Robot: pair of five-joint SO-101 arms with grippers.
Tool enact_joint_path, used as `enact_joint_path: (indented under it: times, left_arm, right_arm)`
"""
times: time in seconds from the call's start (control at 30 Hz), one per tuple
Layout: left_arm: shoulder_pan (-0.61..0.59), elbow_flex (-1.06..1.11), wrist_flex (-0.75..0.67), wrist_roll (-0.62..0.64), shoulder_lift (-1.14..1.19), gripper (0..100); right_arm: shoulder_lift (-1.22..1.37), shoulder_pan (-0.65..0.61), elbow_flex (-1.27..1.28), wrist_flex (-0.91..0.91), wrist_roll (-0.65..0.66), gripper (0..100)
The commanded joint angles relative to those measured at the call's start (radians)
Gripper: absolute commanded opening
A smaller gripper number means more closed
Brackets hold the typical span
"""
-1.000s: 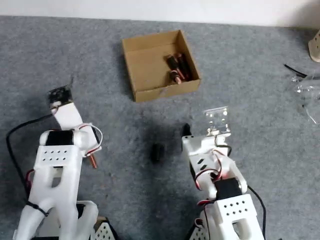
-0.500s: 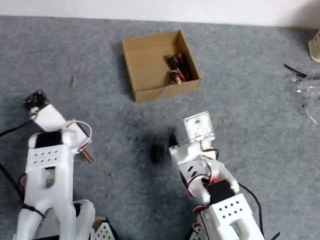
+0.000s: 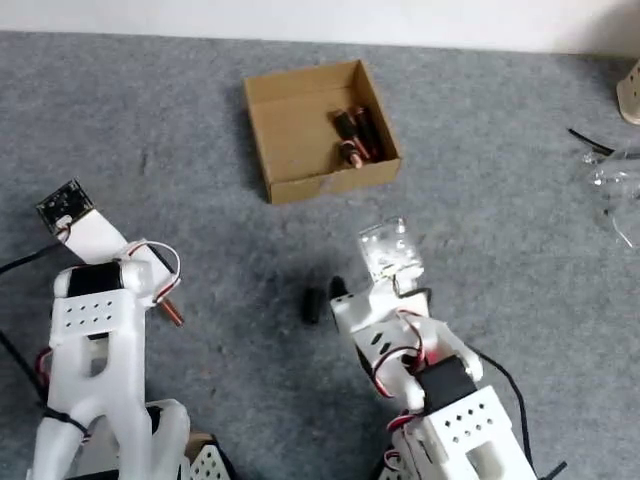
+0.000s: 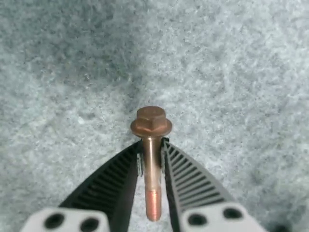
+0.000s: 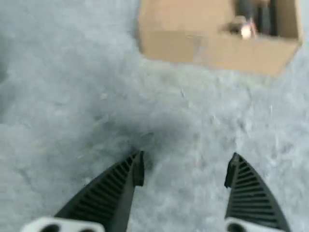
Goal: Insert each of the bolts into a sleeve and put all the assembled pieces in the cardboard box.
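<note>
The left gripper (image 4: 152,153) is clenched on a copper bolt (image 4: 151,126) — shank pinched between its fingers, hex head just past the tips. The right gripper (image 5: 186,169) is spread wide with nothing between its fingers. A black sleeve (image 3: 315,304) lies on the grey carpet (image 3: 500,200) near one fingertip, and the cardboard box (image 3: 290,130) — finished pieces (image 3: 357,133) inside — sits well beyond the tips.

A grey, felt-like tabletop (image 3: 520,330) fills the high view, and its rough nap shows close up in both wrist views. A white strip (image 3: 300,15) runs along its far edge. Near the right edge lie a thin black wire (image 3: 588,142) and a clear plastic piece (image 3: 612,176) just beside it. A pale object (image 3: 631,92) is cut off at the edge above them.
</note>
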Motion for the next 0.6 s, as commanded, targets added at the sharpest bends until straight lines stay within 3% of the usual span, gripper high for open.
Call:
enact_joint_path:
  times: [0.0, 0.13, 0.47, 0.57]
  left_arm:
    - [-0.012, -0.013, -0.015, 0.005, -0.021, 0]
    - [-0.012, -0.013, -0.015, 0.005, -0.021, 0]
    - [-0.013, -0.013, -0.020, 0.005, -0.021, 0]
    - [-0.015, -0.001, -0.044, 0.005, -0.021, 0]
  right_arm:
    - [0.056, -0.099, -0.073, -0.013, -0.008, 25.9]
    - [0.298, -0.128, -0.111, -0.041, -0.009, 25.9]
    - [0.843, -0.130, -0.533, 0.013, -0.083, 25.9]
    - [0.937, -0.131, -0.596, 0.015, -0.169, 25.9]
